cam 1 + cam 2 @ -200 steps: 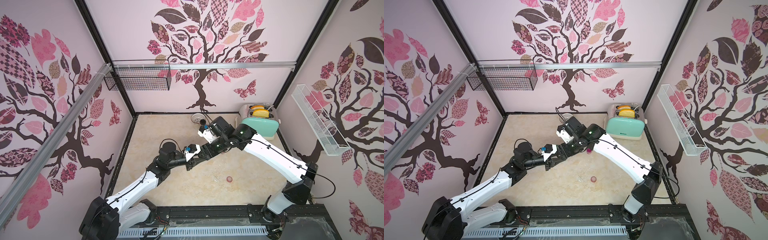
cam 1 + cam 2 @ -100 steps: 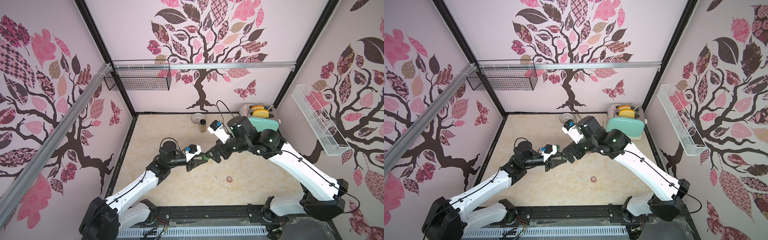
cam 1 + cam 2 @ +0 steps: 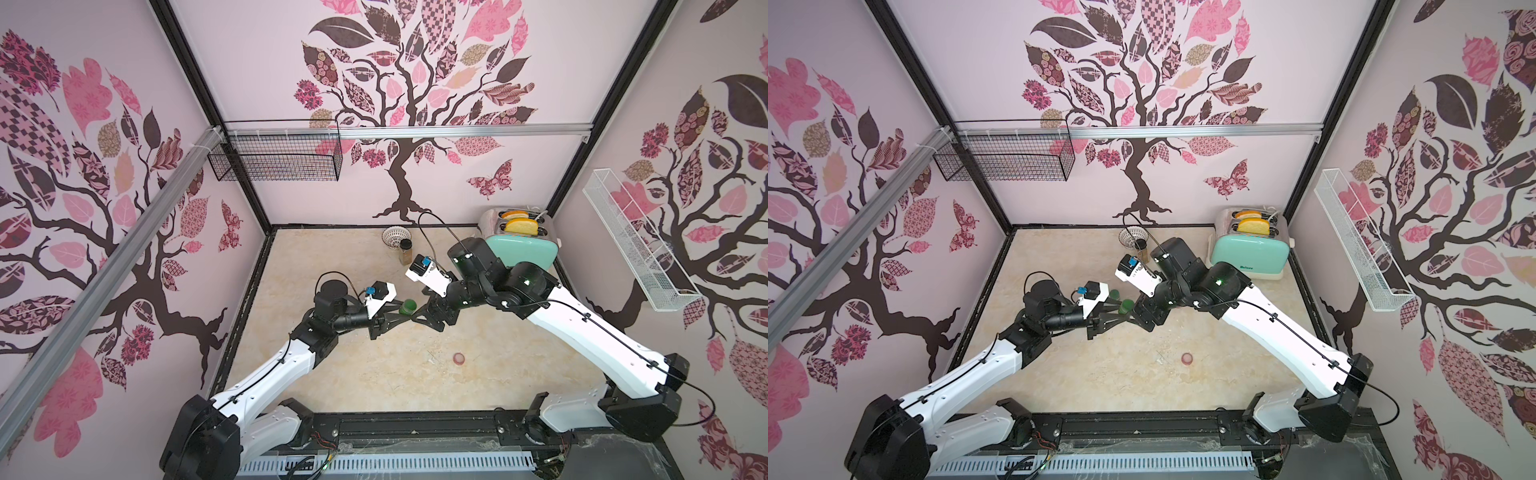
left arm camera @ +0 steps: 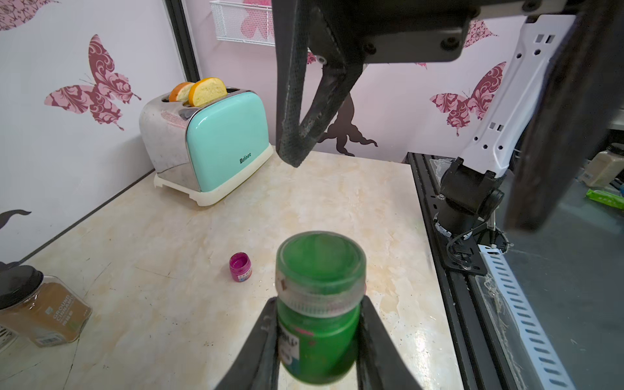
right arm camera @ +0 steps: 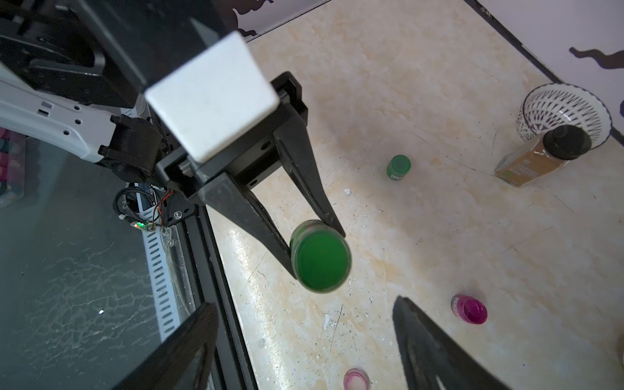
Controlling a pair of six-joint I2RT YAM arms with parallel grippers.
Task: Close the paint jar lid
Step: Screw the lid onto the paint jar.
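So the left claw (image 4: 319, 320) is clamped on the green jar (image 4: 319, 324), one finger on each side of the body just under the cap, holding it up off the table (image 4: 337, 202) roughly mid-table in both top views. The green lid (image 4: 320, 260) sits on top of the jar, but whether it's screwed down tight is impossible to tell. From the right wrist cam the lid (image 5: 320, 261) faces pretty much straight at the lens.

The right claw (image 5: 304, 302) is spread wide and gripping nothing. It's lined up just in front of the lid, with both fingers clear of it, and in a top view (image 3: 422, 313) the two claws sit nearly tip to tip.

Other stuff on the table:
- an open pink jar (image 5: 469, 309), with a pink lid (image 3: 459, 358) lying loose nearer the front edge
- a second small green jar (image 5: 398, 167) behind the left claw
- a cinnamon shaker (image 4: 44, 314) next to a little white basket (image 3: 395, 236) at the back
- a mint toaster (image 3: 521, 249) with bread in it, back right corner
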